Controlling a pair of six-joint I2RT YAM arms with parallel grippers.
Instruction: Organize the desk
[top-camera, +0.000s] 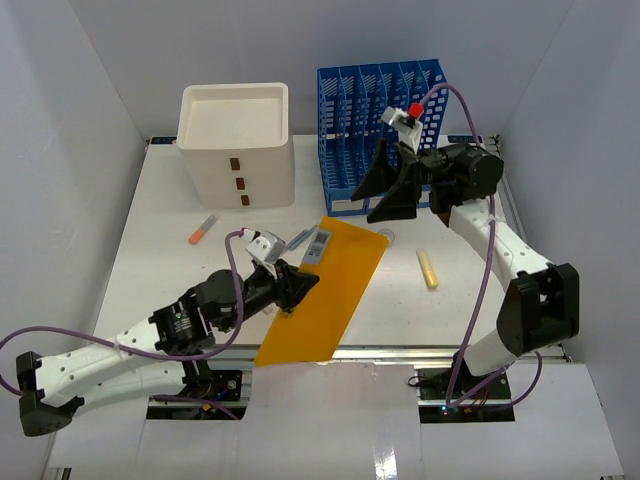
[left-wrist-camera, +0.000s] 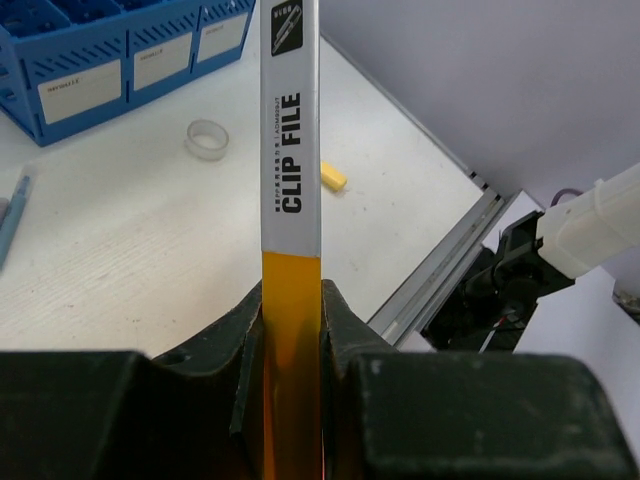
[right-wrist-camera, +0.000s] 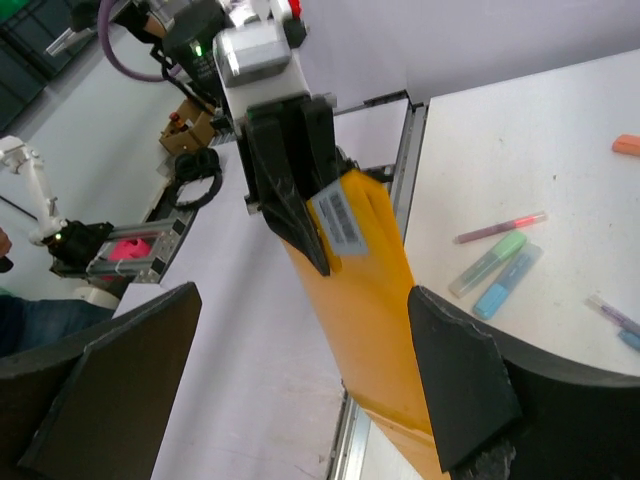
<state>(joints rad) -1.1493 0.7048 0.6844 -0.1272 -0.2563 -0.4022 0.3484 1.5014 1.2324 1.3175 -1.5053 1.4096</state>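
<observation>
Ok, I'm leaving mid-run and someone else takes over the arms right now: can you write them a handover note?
Left gripper: shut on the orange clip file, tilted over the front edge of the desk.
Right gripper: open, empty, beside the blue file rack.
Loose on it: orange marker, highlighters, tape roll, yellow stick.
Done: file lifted. Left: probably slot it into the rack, then tidy the loose items.

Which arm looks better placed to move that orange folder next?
Left. The left gripper is clamped on the edge of the orange folder, which hangs partly over the front edge. The right gripper stands open near the blue rack, gripping nothing, so it would have to reach back first.
</observation>
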